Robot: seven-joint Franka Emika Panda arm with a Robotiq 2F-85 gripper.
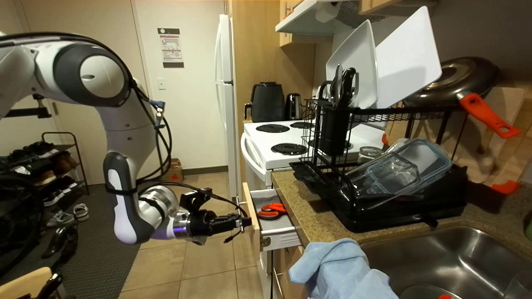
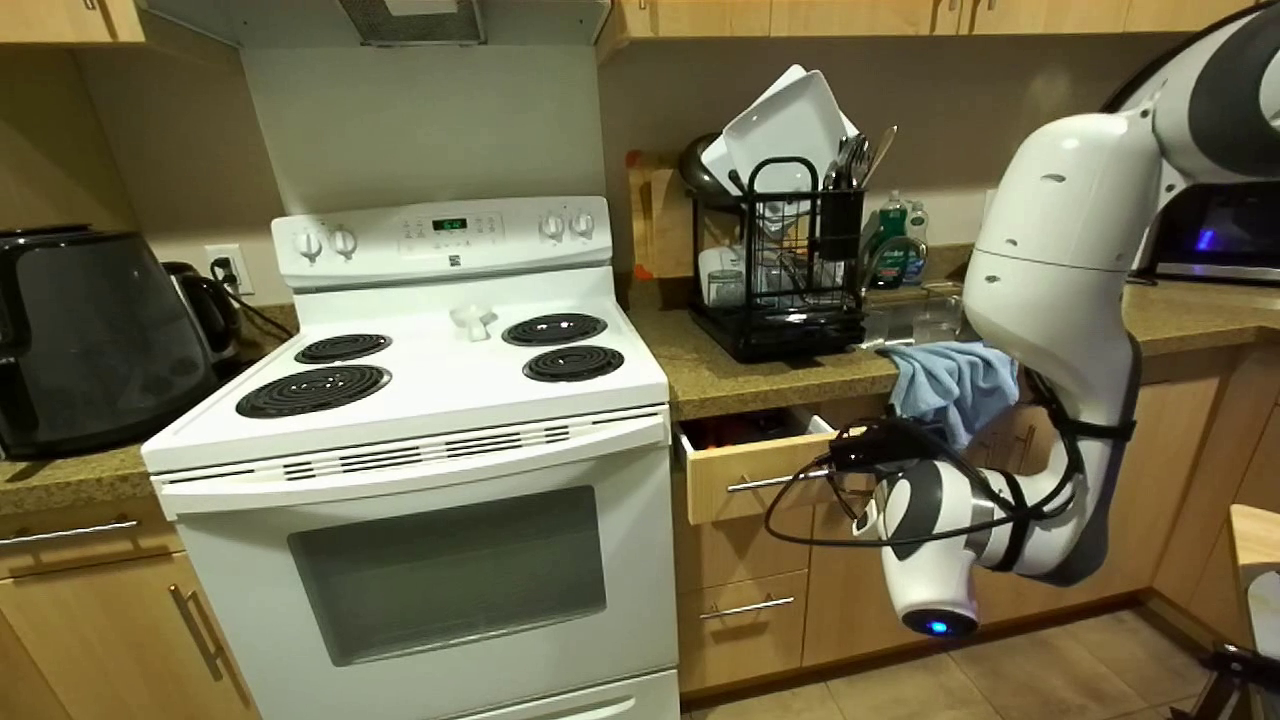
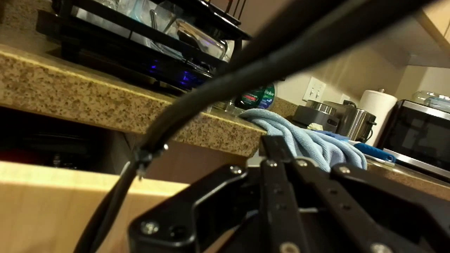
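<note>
one wooden-fronted drawer (image 2: pixel 745 503) stands pulled open below the worktop (image 1: pixel 301 199), and the pincer (image 1: pixel 243 223) hangs just before its outer face, near one end of the drawer's silver handle (image 2: pixel 760 484). in the wrist view the fingers (image 3: pixel 276 146) look drawn together, with little or no gap showing at their tips; whether they have hold of the handle, or touch it, i cannot tell. inside the drawer lie orange-handled scissors (image 1: pixel 268 214), on a grey liner (image 1: pixel 266 198). in front of the drawer a black cable (image 3: pixel 277 63) loops out from the white arm (image 2: pixel 1060 230). directly beside the drawer stands a white stove (image 2: pixel 460 380) with coil burners (image 2: pixel 315 390) on its top. on the drawer's opposite side, away from the stove, a light blue towel (image 1: pixel 345 265) drapes over the edge of the worktop, next to a metal sink (image 1: pixel 440 249). above the drawer, a black dish rack (image 1: pixel 390 216) sits on the worktop, bearing white plates (image 2: pixel 790 120), clear containers (image 1: pixel 399 178), a cutlery holder (image 1: pixel 334 131) and a dark, red-handled frying pan (image 1: pixel 474 79).
</note>
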